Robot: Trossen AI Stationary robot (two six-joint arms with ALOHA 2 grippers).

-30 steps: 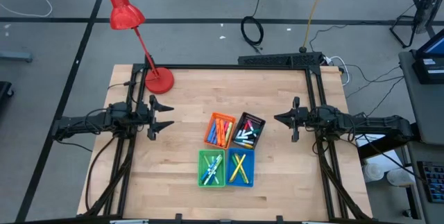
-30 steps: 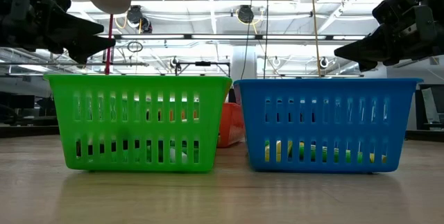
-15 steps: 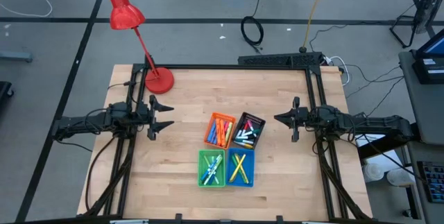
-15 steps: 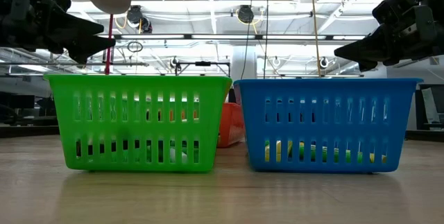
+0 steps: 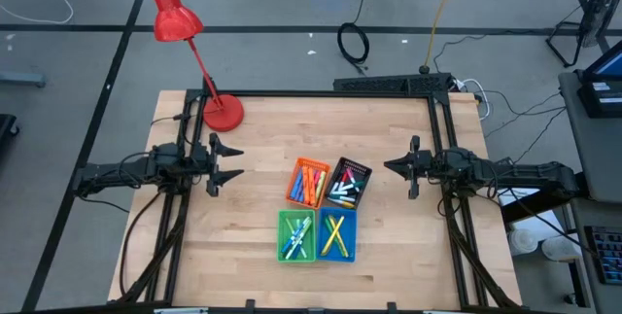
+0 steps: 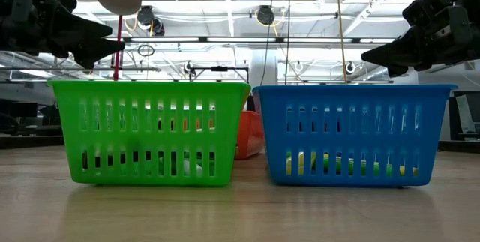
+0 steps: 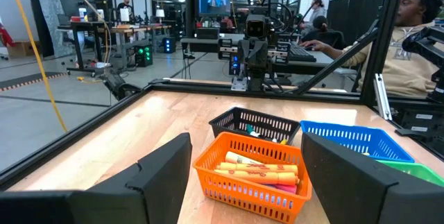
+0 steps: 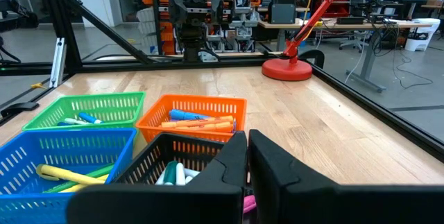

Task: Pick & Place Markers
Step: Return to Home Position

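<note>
The markers lie sorted in four small bins mid-table: orange, pink and blue ones in the orange bin (image 5: 308,183) (image 7: 251,174), white ones with coloured caps in the black bin (image 5: 348,184), blue and green ones in the green bin (image 5: 296,235), yellow ones in the blue bin (image 5: 336,234) (image 8: 66,151). My left gripper (image 5: 231,163) (image 7: 244,156) hovers open left of the bins, pointing at them. My right gripper (image 5: 391,166) (image 8: 248,144) hovers shut to their right, facing the black bin (image 8: 173,163). Neither touches anything.
A red desk lamp (image 5: 222,112) stands on its round base at the table's far left corner, its head hanging beyond the edge. A black frame borders the table (image 5: 418,256). Bare wood lies around the bins. A seated person (image 7: 409,44) shows beyond the table's right side.
</note>
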